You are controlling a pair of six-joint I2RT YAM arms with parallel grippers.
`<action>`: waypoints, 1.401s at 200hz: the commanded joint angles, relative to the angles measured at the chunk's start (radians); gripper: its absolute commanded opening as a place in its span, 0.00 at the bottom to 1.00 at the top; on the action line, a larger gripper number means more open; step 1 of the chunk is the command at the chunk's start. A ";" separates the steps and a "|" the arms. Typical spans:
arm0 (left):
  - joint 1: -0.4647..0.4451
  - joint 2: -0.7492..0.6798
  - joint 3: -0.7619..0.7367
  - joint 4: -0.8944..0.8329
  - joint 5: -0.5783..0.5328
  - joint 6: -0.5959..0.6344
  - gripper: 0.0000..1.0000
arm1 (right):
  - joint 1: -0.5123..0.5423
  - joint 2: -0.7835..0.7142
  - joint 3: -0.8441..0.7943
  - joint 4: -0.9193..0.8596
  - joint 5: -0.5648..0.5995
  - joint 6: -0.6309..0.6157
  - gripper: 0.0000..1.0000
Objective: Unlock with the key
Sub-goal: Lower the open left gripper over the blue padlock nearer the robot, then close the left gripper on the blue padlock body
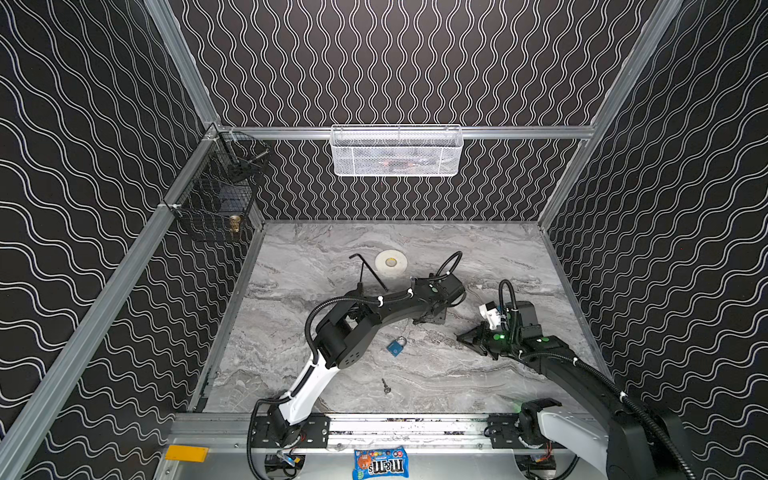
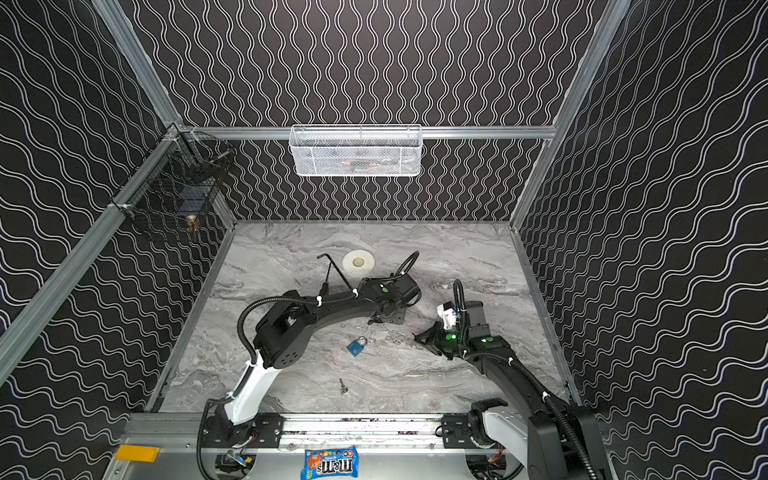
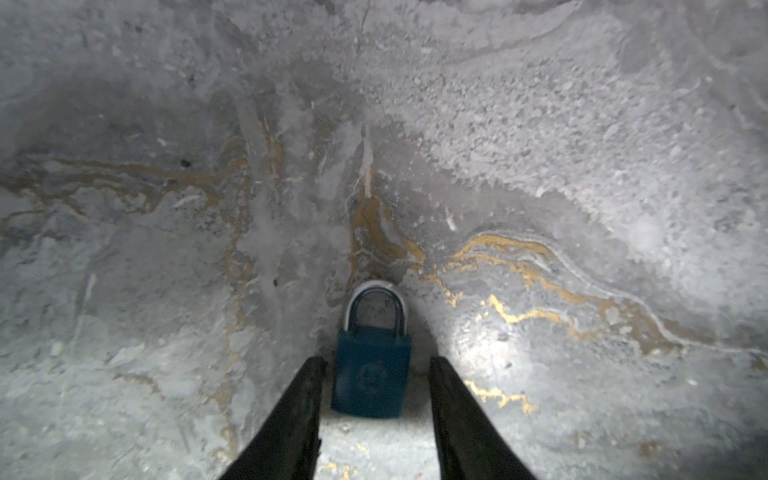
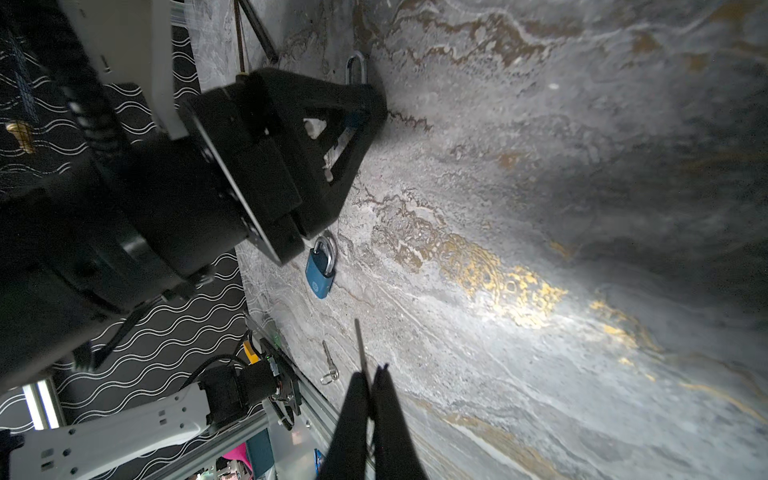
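Dark blue padlock flat on the tabletop, near the middle and a little toward the right edge, shackle pointing away from the left gripper. Claw open and astride the body: one of the fingers almost at the body's flank, a wider strip of bare marble on the opposite side, no contact on either. Hidden beneath the gripper in both top views.

Centre first, for contact on both flat flanks at once; failing that, likely to skate or twist on the smooth marble. Grip the body only, clear of the shackle. Keyhole not visible here, presumably on the end facing the palm, so plan for a lift and a turn of that end outward. Squeeze firmly enough to resist the twist of a key.

Key loose near the middle of the front edge, well apart from the lock. Right gripper toward the right edge, pressed shut, with a thin sliver jutting past the tips, too slight to name.

Second padlock, also blue, between lock and key: easy to mistake for the target, and near the left arm. Toward the back edge, an Allen key and a white disc, well out of the way.
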 commanded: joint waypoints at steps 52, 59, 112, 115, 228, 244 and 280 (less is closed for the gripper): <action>-0.001 0.009 0.015 -0.047 -0.022 0.001 0.40 | -0.001 0.004 -0.001 0.034 -0.023 0.008 0.00; 0.000 0.009 0.016 -0.048 -0.022 0.003 0.39 | -0.001 0.003 -0.001 0.038 -0.025 0.008 0.00; -0.001 0.020 0.029 -0.046 -0.020 0.009 0.38 | -0.002 0.002 -0.007 0.044 -0.027 0.013 0.00; -0.001 0.022 0.032 -0.047 -0.019 0.009 0.38 | -0.001 0.002 -0.007 0.044 -0.027 0.014 0.00; -0.001 0.011 0.027 -0.056 -0.023 0.021 0.34 | -0.001 0.009 0.001 0.045 -0.031 0.013 0.00; -0.001 0.020 0.049 -0.071 -0.023 0.028 0.34 | 0.000 0.009 0.001 0.050 -0.033 0.014 0.00; 0.001 0.008 0.046 -0.058 -0.030 0.030 0.31 | -0.001 0.004 0.006 0.038 -0.033 0.002 0.00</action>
